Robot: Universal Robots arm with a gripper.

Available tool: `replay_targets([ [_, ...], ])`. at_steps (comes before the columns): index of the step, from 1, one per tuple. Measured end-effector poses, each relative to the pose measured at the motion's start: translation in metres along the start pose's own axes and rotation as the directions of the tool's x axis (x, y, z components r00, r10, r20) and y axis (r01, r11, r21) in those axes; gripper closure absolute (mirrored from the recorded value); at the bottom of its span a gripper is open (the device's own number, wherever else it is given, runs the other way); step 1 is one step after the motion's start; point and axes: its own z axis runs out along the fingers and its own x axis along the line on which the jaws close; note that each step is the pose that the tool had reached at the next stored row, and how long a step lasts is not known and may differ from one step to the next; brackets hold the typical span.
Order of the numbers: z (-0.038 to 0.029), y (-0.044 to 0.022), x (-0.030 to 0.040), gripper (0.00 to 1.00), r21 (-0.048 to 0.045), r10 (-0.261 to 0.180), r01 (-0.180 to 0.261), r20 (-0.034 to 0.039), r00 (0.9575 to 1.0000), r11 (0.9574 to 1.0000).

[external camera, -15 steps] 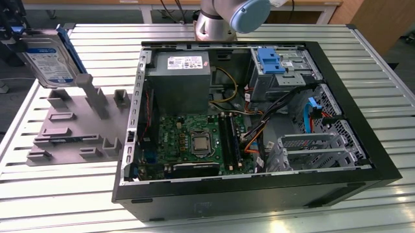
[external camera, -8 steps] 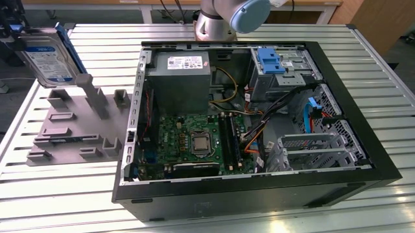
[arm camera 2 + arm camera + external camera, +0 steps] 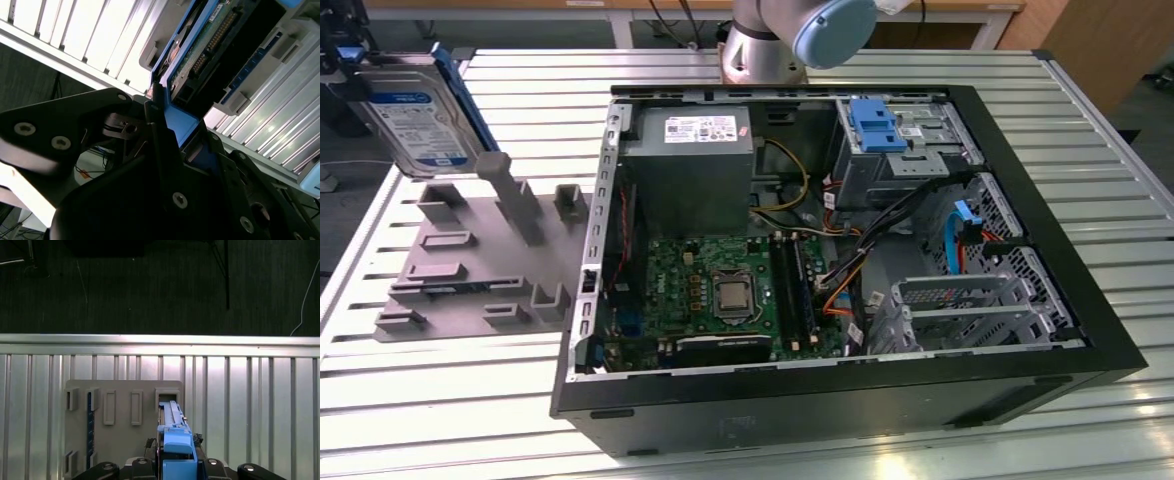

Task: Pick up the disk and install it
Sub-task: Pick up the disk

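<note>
The disk (image 3: 411, 118), a silver drive with a white-and-blue label in a blue plastic frame, hangs tilted above the grey holder plate (image 3: 474, 262) at the exterior view's far left. My gripper (image 3: 342, 58) is at its upper end, shut on it. In the second wrist view the black fingers (image 3: 156, 131) clamp the blue frame (image 3: 181, 124), and the drive's green circuit board (image 3: 209, 41) faces the camera. In the first wrist view the gripper (image 3: 176, 469) holds the disk (image 3: 175, 440) edge-on over the holder plate (image 3: 124, 412).
An open black computer case (image 3: 1067, 330) lies on the slatted metal table (image 3: 427, 400), at the exterior view's right of the holder plate. Inside are a grey power-supply box (image 3: 691, 150), a green motherboard (image 3: 720, 290), cables, and a drive bay with a blue bracket (image 3: 878, 124). The arm's base (image 3: 767, 45) stands behind the case.
</note>
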Motion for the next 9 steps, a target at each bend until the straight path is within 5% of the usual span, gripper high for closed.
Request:
replay_targets([
  [9, -0.0031, 0.0, 0.0, 0.64, -0.0001, 0.0, 0.0, -0.0001, 1.0, 1.0],
])
